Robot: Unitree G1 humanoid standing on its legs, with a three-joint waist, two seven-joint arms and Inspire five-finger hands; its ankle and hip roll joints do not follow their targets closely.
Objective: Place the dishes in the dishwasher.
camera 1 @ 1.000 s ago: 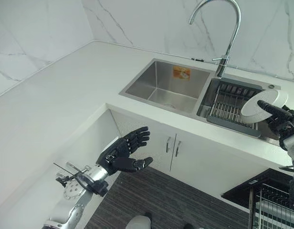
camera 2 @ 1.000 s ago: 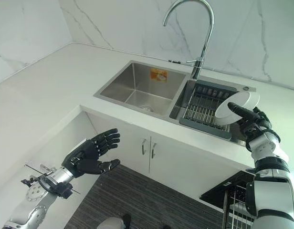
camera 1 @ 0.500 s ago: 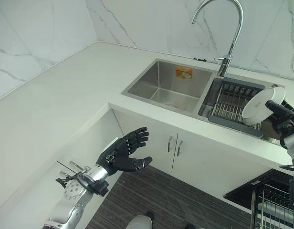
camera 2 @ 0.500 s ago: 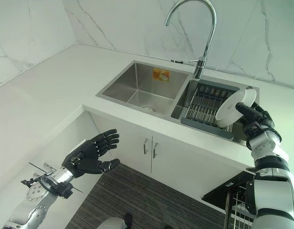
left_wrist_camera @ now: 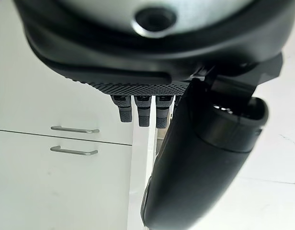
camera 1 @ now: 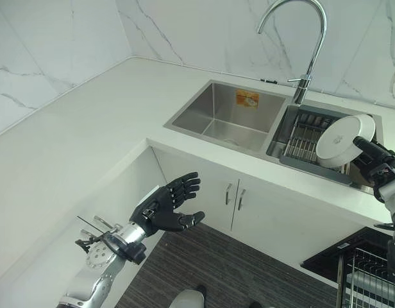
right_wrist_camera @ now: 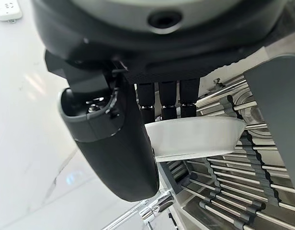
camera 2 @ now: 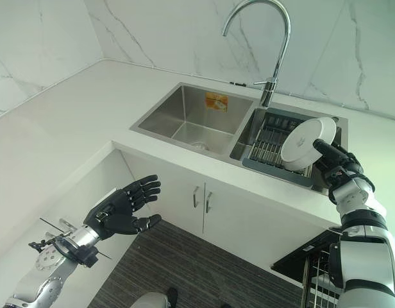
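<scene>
Counter (camera 1: 75,122) wraps the corner, and the sink (camera 1: 223,115) is the landmark here. Just beside the sink's open basin, on the tap (camera 1: 306,38) side, sits a dark drying rack (camera 1: 300,138) in the second basin. Below the sink are the white cabinet doors (camera 2: 204,199). Down past the counter edge, below the sink's right end, a dark pulled-out dishwasher rack (camera 1: 364,269) shows at the frame corner.

Task looks early: the white bowl (camera 1: 344,140) is not in the dishwasher yet. It's held above the drying rack, tipped on edge, clear of the dishwasher rack below. Right hand (camera 1: 377,163) grips it, thumb and fingers pinching the rim. Left to do, by my read: carry it down and across to the dishwasher rack and set it in. Something pale seems to sit in that rack already, can't tell what.

Left hand (camera 1: 167,206) hangs out in front of the cabinet doors, below the sink, fingers spread, holding nothing.

View differences: the right wrist view shows the pinch close up, fingers (right_wrist_camera: 169,103) over the bowl's rim with the drying rack's wires right under it; the eye views don't give that. The left wrist view shows the cabinet handles (left_wrist_camera: 74,140) past straight fingers. Eye views alone place the bowl against the sink and the dishwasher rack.
</scene>
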